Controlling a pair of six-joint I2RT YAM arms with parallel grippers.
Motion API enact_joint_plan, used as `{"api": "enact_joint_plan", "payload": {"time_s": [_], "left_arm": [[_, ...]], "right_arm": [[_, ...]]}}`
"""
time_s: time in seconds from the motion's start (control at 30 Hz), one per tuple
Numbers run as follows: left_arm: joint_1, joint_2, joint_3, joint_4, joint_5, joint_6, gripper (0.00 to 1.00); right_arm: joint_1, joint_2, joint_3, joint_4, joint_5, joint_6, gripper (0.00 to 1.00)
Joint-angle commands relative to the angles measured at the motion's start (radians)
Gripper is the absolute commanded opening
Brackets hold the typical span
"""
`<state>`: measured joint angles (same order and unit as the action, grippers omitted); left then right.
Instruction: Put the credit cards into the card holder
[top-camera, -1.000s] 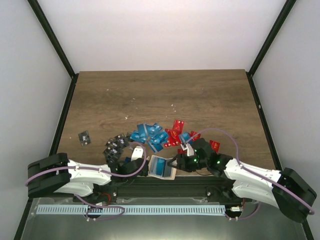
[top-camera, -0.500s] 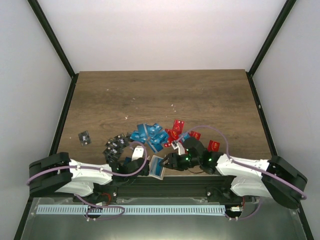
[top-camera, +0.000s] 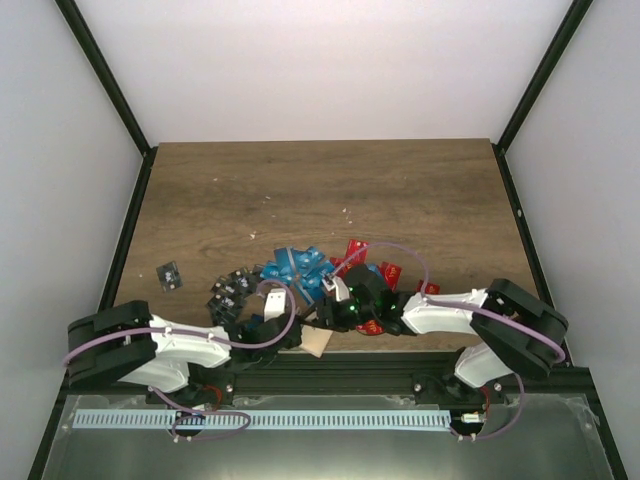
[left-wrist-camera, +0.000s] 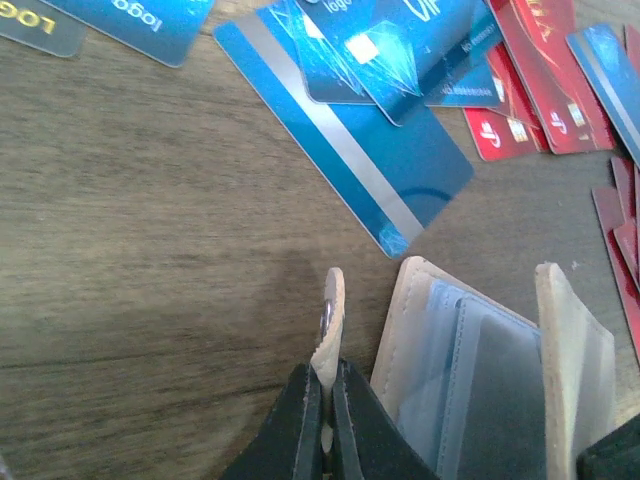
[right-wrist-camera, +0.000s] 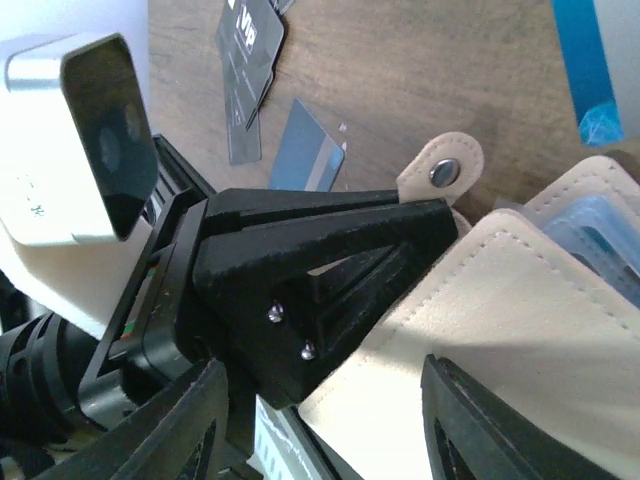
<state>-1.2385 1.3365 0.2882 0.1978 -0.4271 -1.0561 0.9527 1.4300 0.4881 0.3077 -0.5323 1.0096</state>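
The left hand (left-wrist-camera: 327, 400) has its two black fingers pressed together on the snap tab (left-wrist-camera: 330, 300) of the card holder (left-wrist-camera: 480, 380), pinching the tab's lower part so that the rounded end with its metal stud sticks out past the fingertips. The holder lies open at the near edge of the tabletop (left-wrist-camera: 150, 250), just in front of the spread of cards. It is pale beige with stitched edges, a soft leather-like cover, and clear plastic sleeves showing inside.

The right hand (right-wrist-camera: 320, 420) is partly open, one dark finger on each side of the holder's beige flap. Whether either finger touches the flap cannot be told.

Glossy blue cards (left-wrist-camera: 350, 160) overlap in a loose heap just beyond the holder, one face down with a silver stripe across it. Red cards (left-wrist-camera: 530, 90) fan out to the right of them. Black cards (top-camera: 228, 290) lie to the left, and one black card (top-camera: 169, 273) sits well apart. The tabletop is dark brown wood grain.
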Motion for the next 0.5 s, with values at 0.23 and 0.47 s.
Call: {"api": "enact_joint_plan", "payload": {"time_s": [0.23, 0.47], "left_arm": [[0.081, 0.090, -0.012, 0.108, 0.042, -0.045, 0.04], [0.096, 0.179, -0.021, 0.259, 0.094, -0.067, 0.04]], "right_arm": [[-0.012, 0.161, 0.057, 0.078, -0.009, -0.056, 0.54], [-0.050, 0.197, 0.053, 0.064, -0.002, -0.090, 0.53]]}}
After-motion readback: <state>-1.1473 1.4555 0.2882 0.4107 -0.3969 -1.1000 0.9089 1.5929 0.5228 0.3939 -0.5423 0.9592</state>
